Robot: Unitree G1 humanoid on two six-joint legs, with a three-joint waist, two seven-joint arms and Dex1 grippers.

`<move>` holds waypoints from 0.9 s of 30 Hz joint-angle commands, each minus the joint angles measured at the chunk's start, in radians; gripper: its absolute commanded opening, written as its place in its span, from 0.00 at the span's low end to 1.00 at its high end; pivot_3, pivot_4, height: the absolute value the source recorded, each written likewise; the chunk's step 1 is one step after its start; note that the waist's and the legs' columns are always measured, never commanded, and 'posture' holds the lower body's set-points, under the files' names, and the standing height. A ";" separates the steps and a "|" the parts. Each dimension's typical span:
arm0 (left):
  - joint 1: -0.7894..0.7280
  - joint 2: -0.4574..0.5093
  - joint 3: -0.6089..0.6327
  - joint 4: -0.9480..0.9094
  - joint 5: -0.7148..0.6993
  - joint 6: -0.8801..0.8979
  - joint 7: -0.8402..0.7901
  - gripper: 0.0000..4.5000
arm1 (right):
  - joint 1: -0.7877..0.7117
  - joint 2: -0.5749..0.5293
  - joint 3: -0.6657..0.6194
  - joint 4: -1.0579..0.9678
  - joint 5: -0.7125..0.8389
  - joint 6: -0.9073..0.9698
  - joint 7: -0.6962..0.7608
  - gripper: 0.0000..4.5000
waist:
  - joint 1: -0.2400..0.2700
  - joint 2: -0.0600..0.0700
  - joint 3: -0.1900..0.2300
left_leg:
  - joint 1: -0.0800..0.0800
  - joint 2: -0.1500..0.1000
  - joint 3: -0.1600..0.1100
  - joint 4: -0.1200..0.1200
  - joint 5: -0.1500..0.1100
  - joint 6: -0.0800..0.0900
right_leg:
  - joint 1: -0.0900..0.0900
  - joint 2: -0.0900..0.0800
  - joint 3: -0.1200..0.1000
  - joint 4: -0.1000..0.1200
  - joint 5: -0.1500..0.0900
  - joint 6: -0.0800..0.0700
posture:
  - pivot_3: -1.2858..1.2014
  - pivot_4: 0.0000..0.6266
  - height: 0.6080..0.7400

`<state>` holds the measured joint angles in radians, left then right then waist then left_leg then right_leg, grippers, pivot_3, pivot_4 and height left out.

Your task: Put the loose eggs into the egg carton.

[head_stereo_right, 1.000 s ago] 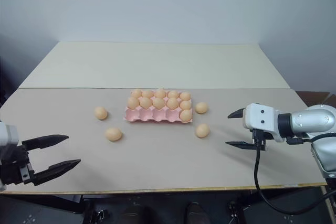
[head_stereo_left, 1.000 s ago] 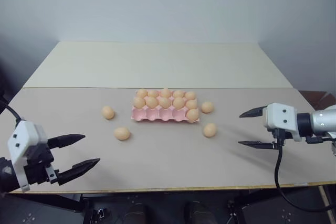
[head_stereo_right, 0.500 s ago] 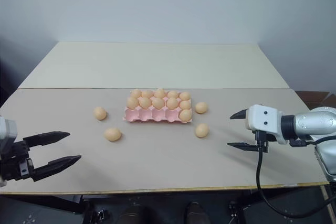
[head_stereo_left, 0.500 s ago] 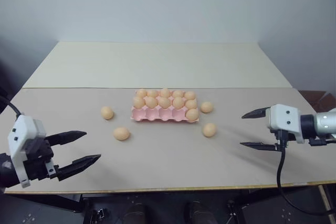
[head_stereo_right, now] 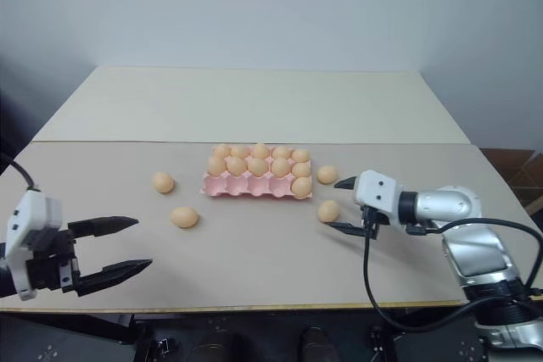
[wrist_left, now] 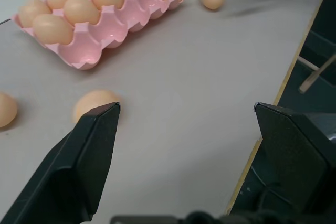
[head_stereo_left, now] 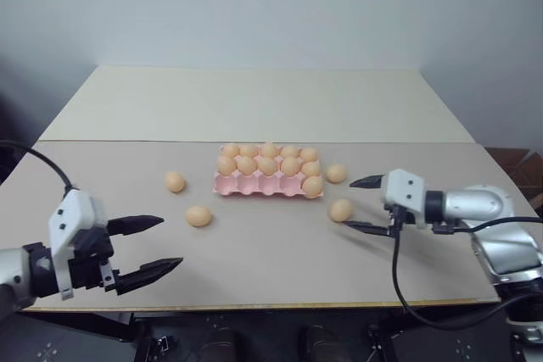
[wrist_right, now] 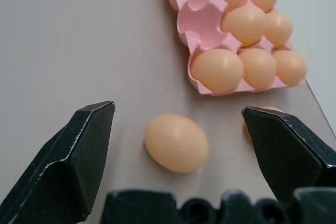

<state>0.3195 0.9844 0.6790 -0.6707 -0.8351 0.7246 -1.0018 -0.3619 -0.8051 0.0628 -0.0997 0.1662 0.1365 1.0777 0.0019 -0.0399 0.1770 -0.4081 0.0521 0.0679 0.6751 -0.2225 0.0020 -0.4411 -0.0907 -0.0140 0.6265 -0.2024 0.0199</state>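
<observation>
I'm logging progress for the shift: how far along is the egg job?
Done: the pink moulded egg carton holds eleven pale orange-tan eggs; four near-row cups are vacant. In hand: nothing gripped; the open right claw brackets the nearer right-side egg. Left: that egg, the one beside the carton, and two nearer the open left claw.

A broad table (head_stereo_left: 271,269) with a matte beige top fills the foreground, its front edge showing a thin wood-coloured lip. Behind it sits a second, paler cream surface (head_stereo_left: 254,103), a straight seam running between the two. A plain, bare pale grey-blue wall (head_stereo_left: 271,6) rises beyond. Soft, even light falls across everything. Under the front edge, a dark floor (head_stereo_left: 254,345) shows.
</observation>
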 commanded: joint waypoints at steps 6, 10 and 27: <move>-0.099 0.033 -0.095 0.032 0.021 -0.028 -0.029 0.99 | -0.049 0.108 0.058 0.128 -0.130 -0.082 -0.141 1.00 | -0.003 0.000 0.000 | 0.000 0.000 0.000 0.000 0.000 0.000 | 0.000 0.000 0.000 0.001 0.000 0.000 | 0.52 0.24 1.00; -0.129 0.038 -0.116 0.050 0.026 -0.026 -0.032 0.99 | -0.061 0.124 0.073 0.180 -0.152 -0.103 -0.152 1.00 | -0.005 0.000 0.000 | 0.000 0.000 0.000 0.000 0.000 0.000 | 0.000 0.001 0.000 0.001 0.000 0.000 | 0.52 0.24 1.00; -0.098 0.015 -0.119 0.057 0.075 -0.047 -0.056 1.00 | -0.077 0.132 0.066 0.258 -0.153 -0.132 -0.129 0.53 | -0.015 0.000 0.000 | 0.001 0.000 0.000 0.000 0.000 0.000 | 0.000 0.001 0.000 0.001 0.000 0.000 | 0.52 0.24 1.00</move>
<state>0.2197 0.9994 0.5466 -0.6117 -0.7663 0.6974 -1.0523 -0.4267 -0.6684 0.1494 0.1804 0.0052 0.0282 0.9543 -0.0131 -0.0398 0.1771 -0.4075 0.0523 0.0676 0.6750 -0.2223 0.0023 -0.4407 -0.0900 -0.0139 0.6275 -0.2023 0.0199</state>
